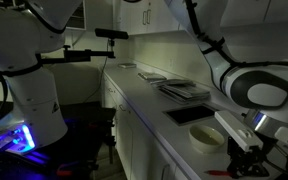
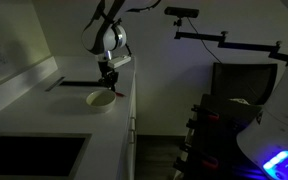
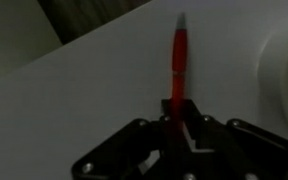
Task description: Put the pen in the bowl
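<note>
Firstly, in an exterior view we locate the gripper [image 1: 246, 152] low over the white counter [image 1: 144, 100], just beside the bowl [image 1: 206, 137]. The bowl stands near the counter's front edge, with a dark tray [image 1: 189, 114] just behind it. Flat stacks of papers [image 1: 184, 90] lie further back. We cannot tell the finger state from here, but we can pick out the pen by the gripper.

Next, in an exterior view from along the counter, we see the arm [image 2: 111, 40] reach down, with the gripper [image 2: 109, 82] beside the bowl [image 2: 101, 99]. The tray [image 2: 76, 84] lies beyond the bowl. A dark rectangular recess [image 2: 34, 155] occupies the near counter.

Finally, in the wrist view we see the pen [image 3: 178, 65], red and straight, running from near the top of the frame down into the gripper [image 3: 181, 118]. The fingers [image 3: 199, 128] are closing on its lower end. The pen is outside the bowl [image 3: 286, 70], whose pale rim shows at the frame's edge, apart from the pen.
</note>
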Robot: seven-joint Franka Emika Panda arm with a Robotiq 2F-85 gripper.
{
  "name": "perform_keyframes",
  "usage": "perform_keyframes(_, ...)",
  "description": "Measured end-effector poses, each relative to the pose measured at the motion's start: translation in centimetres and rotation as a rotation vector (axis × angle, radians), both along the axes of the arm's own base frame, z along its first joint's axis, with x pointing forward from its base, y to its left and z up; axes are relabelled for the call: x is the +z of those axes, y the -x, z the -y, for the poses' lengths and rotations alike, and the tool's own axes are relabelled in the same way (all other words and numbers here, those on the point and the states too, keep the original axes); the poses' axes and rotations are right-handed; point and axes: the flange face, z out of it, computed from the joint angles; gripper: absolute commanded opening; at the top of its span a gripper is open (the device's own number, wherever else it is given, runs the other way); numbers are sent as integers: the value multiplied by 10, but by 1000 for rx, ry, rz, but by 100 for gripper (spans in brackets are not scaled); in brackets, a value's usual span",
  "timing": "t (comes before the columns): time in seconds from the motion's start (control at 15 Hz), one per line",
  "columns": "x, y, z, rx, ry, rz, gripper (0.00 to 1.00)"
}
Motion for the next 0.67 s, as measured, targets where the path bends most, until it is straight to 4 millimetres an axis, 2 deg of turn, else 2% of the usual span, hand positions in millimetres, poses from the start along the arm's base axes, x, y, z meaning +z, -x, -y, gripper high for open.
perform_keyframes(0.07,1,-1,-1,4,2,2,4)
perform_keyframes(0.47,2,-2,3,1,10,3,4)
perform_keyframes(0.67,18,-7,6,-1,15,28,4)
